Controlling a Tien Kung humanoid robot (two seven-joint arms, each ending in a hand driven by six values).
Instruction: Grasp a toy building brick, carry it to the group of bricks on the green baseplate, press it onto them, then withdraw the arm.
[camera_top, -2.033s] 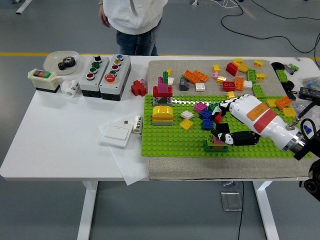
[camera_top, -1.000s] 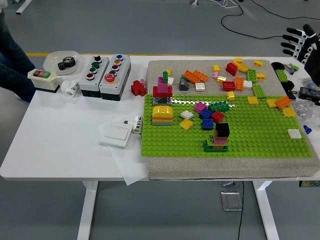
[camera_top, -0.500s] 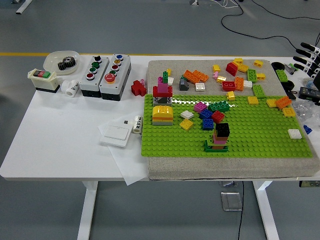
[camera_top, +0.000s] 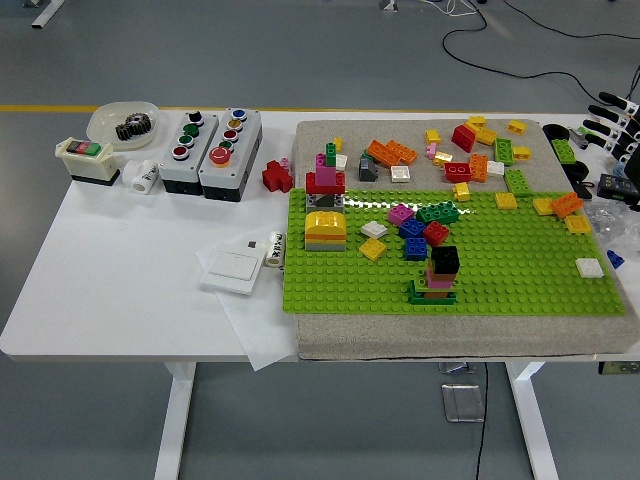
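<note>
Right hand (camera_top: 618, 118) higher at right edge than before, fingers spread, empty.

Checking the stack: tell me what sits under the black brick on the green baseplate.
Under the black brick sits a brown brick, then a pink brick, then green and brown pieces on the green baseplate. Their covered studs are hidden.

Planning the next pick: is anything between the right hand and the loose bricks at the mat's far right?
Nothing visible blocks it. The right hand is at the picture's right edge, and the loose bricks lie uncovered on the mat.
</note>
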